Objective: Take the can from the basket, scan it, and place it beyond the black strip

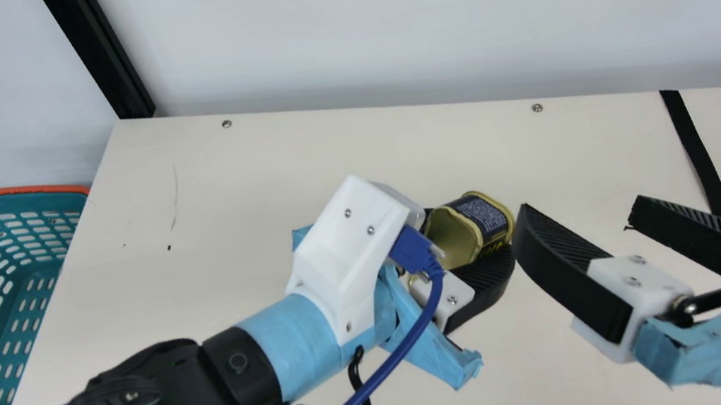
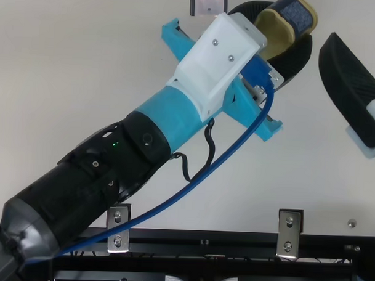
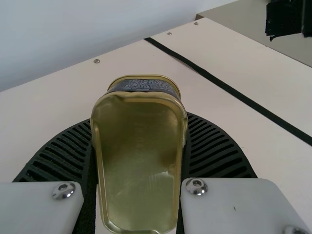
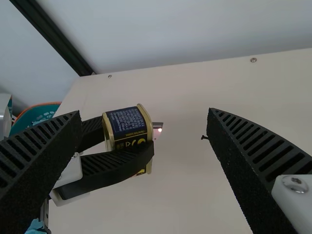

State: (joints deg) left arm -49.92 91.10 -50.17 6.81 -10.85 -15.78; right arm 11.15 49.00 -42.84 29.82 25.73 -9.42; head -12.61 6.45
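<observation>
My left gripper (image 1: 464, 248) is shut on the can (image 1: 481, 219) over the middle of the table. In the left wrist view the gold can (image 3: 139, 156) stands between the ribbed fingers of the left gripper (image 3: 138, 161), its flat gold face toward the camera. The right gripper (image 1: 581, 219) is open just right of the can, nothing between its fingers. In the right wrist view, the dark-labelled can (image 4: 127, 127) shows beyond the right gripper (image 4: 144, 126). The black strip (image 1: 700, 155) runs across the table behind the right gripper.
At the far left stands the teal basket (image 1: 41, 268) with an orange rim. A small lit device (image 2: 209, 4) sits at the top view's upper edge, close to the left gripper. A grey-white wall (image 1: 411, 16) rises behind the table.
</observation>
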